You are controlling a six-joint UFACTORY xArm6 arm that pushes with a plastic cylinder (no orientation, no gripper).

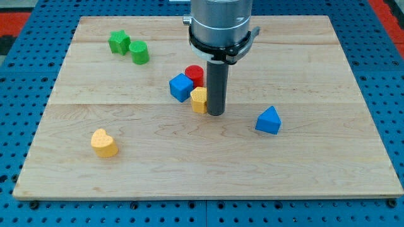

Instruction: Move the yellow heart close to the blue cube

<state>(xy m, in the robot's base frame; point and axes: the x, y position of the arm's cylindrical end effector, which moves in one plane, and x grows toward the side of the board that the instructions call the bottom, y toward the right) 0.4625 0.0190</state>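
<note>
The yellow heart [104, 142] lies at the board's lower left, far from the other blocks. The blue cube [180, 87] sits near the board's middle, with a red cylinder [194, 75] touching it at its upper right and a second yellow block [199, 99] at its lower right. My tip [215, 113] rests on the board just right of that second yellow block, touching or nearly touching it. The tip is right of the blue cube and far to the right of the yellow heart.
A green star-like block [118, 43] and a green cylinder [139, 52] stand at the upper left. A blue triangular block [269, 120] lies right of my tip. The wooden board [315, 170] sits on a blue perforated table.
</note>
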